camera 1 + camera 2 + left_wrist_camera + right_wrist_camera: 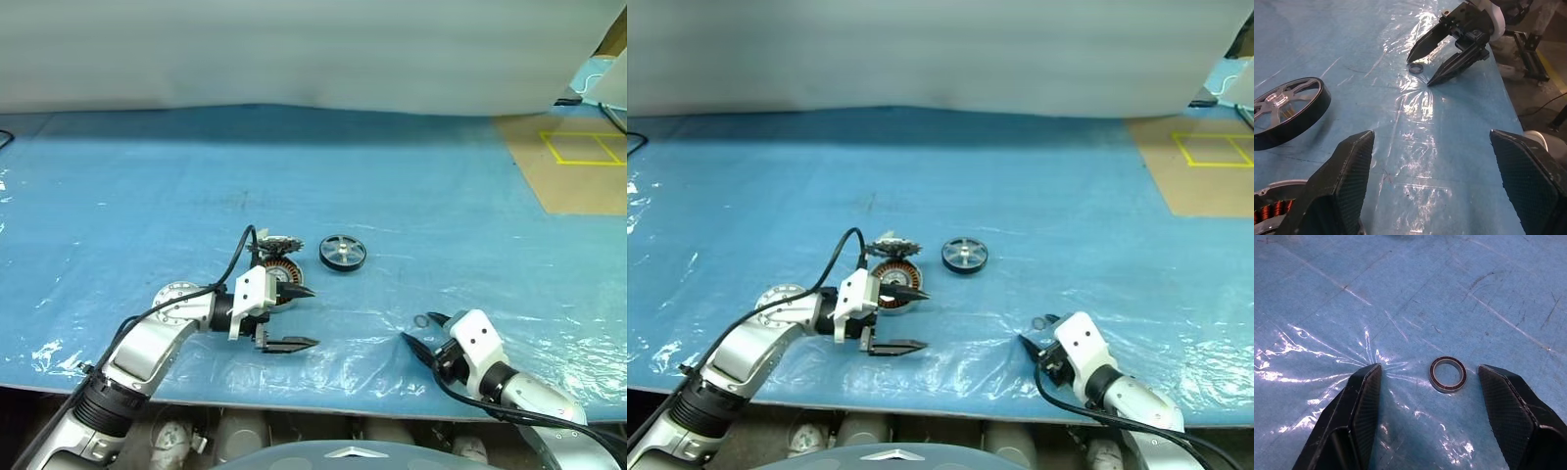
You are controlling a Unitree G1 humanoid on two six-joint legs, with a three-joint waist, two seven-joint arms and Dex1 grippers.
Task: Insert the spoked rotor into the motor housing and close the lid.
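Spoked rotor (342, 253) flat on blue sheet (411, 196), silver face up, nothing touching it. Motor housing (279, 275) just left of rotor, copper windings showing, partly hidden behind left gripper (300, 317). Small toothed part (277, 245) at housing's far edge (identity unclear). Left gripper nearer robot than rotor, fingers spread wide, empty, upper finger lying over housing. Right gripper (1429, 377) well right of rotor, near sheet's front edge, jaws apart, straddling small metal ring (1447, 374), not clamping it.
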